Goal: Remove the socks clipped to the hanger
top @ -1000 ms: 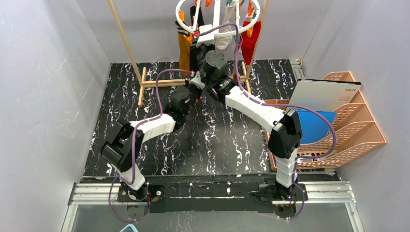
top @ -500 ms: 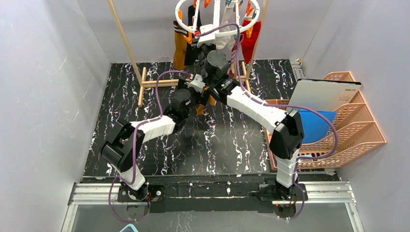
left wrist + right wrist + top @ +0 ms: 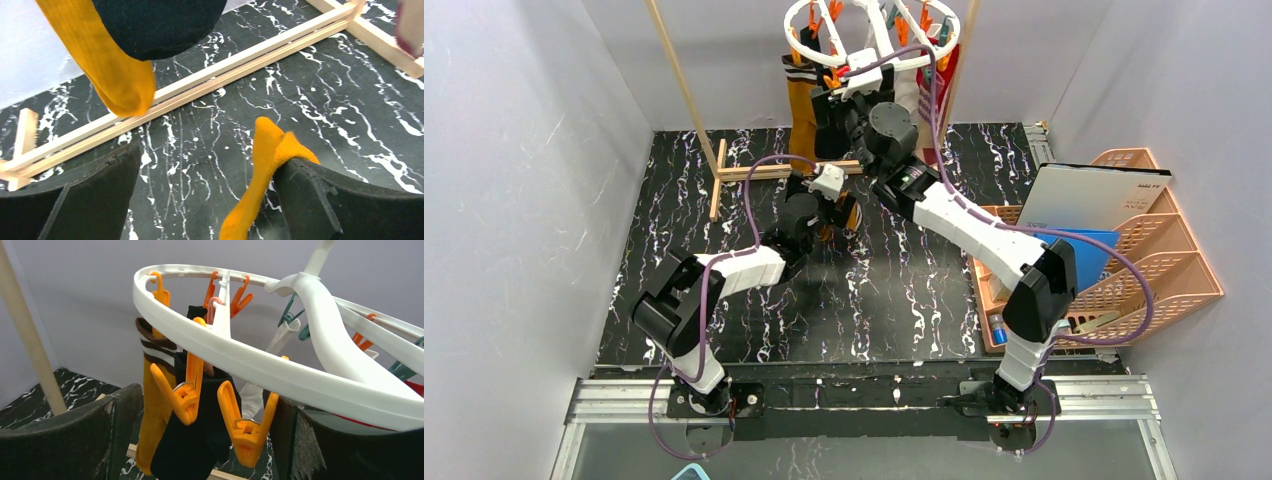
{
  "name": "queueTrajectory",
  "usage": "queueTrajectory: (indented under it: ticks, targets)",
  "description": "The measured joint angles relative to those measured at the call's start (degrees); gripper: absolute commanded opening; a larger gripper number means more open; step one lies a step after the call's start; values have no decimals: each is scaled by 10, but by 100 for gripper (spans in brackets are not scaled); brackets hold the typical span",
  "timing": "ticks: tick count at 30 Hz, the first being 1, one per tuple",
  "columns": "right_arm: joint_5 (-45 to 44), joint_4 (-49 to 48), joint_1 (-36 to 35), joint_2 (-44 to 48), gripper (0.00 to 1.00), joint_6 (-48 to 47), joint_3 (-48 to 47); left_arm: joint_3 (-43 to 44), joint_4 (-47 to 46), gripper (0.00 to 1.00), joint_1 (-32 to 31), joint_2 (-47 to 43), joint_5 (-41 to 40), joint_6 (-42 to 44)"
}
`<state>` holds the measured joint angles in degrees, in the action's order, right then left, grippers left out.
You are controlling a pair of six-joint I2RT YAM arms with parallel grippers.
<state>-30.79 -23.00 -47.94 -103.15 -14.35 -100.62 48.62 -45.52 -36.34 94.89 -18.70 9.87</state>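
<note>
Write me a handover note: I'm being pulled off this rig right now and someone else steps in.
The left gripper is open, low over the table; the loose mustard sock leans against one finger, not pinched.
The right gripper is open, raised at the hanger, fingers either side of the orange clips and the black sock.
Done: one mustard sock is off the hanger.
Left: the hanging mustard sock, black sock, white sock and red sock are clipped on; unclip each.
</note>
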Motion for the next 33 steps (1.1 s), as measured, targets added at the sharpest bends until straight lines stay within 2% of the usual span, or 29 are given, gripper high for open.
queueTrajectory:
  ticks: [7,10,14,18,25,27,29,33]
  targets:
    - [40,20,3,71,99,23,53,32,29,98,-41,14,-84,118]
    - [44,18,3,110,99,26,95,63,90,98,-55,25,-84,165]
    - [44,14,7,136,99,28,120,116,233,98,-53,39,6,188]
    - [42,7,15,148,99,28,129,226,387,98,-48,89,115,180]
    - [29,-13,28,179,99,25,169,278,516,96,-21,114,249,150]
    - [25,-16,32,184,99,25,172,277,524,96,-4,113,279,139]
    - [24,-22,38,191,99,27,177,248,493,97,12,97,283,127]
    - [23,-28,49,201,99,36,185,110,338,99,40,6,253,93]
